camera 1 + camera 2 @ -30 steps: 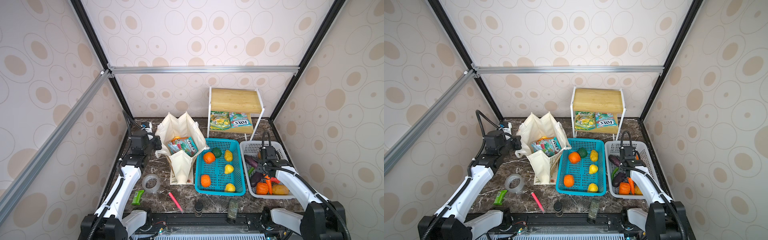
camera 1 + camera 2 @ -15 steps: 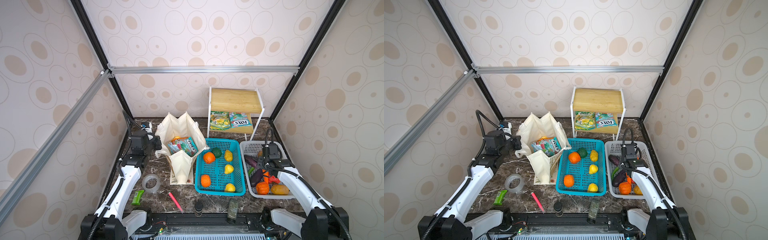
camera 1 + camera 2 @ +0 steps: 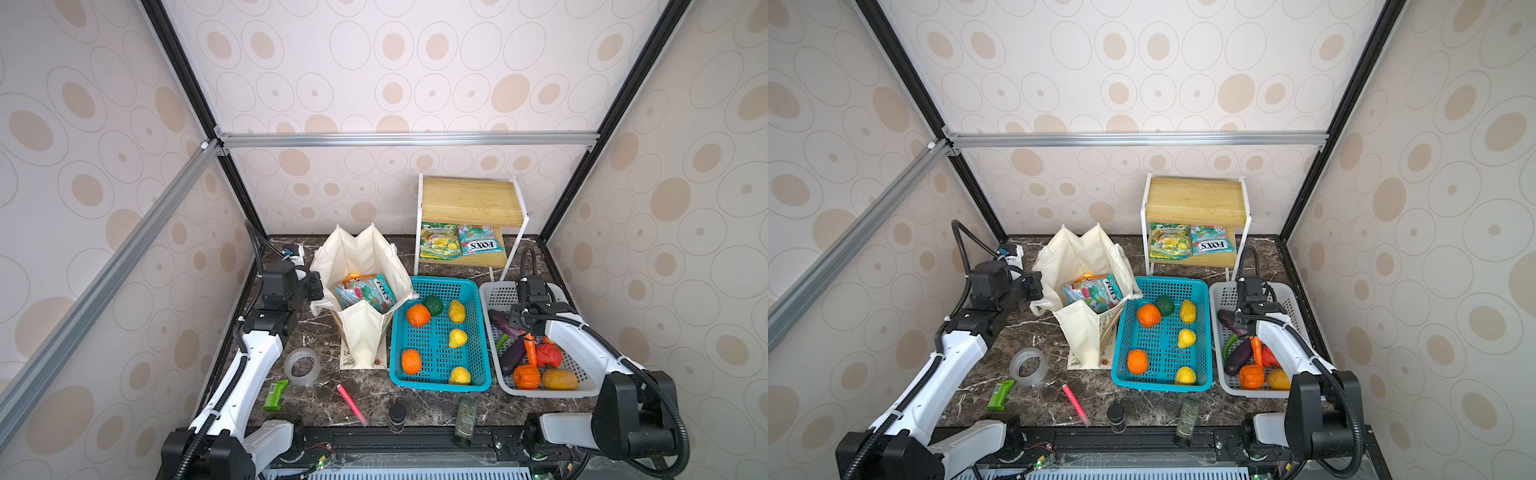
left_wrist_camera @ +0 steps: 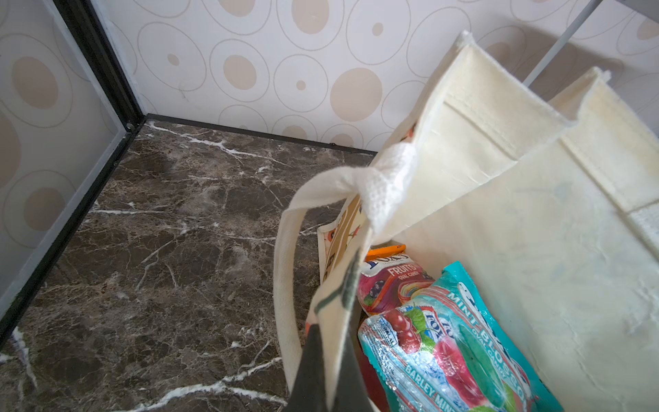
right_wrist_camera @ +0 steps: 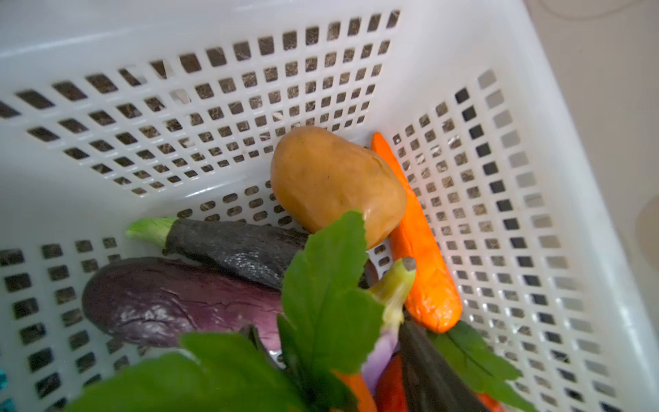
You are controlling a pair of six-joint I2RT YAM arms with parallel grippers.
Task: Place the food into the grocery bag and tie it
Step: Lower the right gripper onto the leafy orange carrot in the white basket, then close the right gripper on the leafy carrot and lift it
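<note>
I work in a booth papered in cream with beige ovals (image 3: 374,62), braced by a silver aluminium bar (image 3: 407,139), over a dark brown marble tabletop (image 3: 316,399) veined in white. At the back stands a white-framed bamboo shelf (image 3: 469,201) with two glossy Fox's candy packets (image 3: 461,247) on its lower board. The tall cream canvas grocery bag (image 3: 361,253) stands open left of centre, just beside the turquoise plastic basket (image 3: 440,284) of yellow citrus toys (image 3: 456,311); the white slotted plastic basket (image 3: 498,293) sits further right. My left arm reaches forward, elbow bent, and my left claw (image 3: 318,291) is pinched on the bag's left rim beside its white handle (image 4: 285,285). Only the left wrist view makes the lettering legible on the packets inside. My right arm bends over the white basket, my right claw (image 3: 524,330) pointing down among the vegetables. It is apart, though green toy leaves (image 5: 328,285) partly cover it in the right wrist view. There a purple eggplant toy (image 5: 171,303) lies near a tan potato (image 5: 335,182) that touches an orange carrot (image 5: 420,249).
</note>
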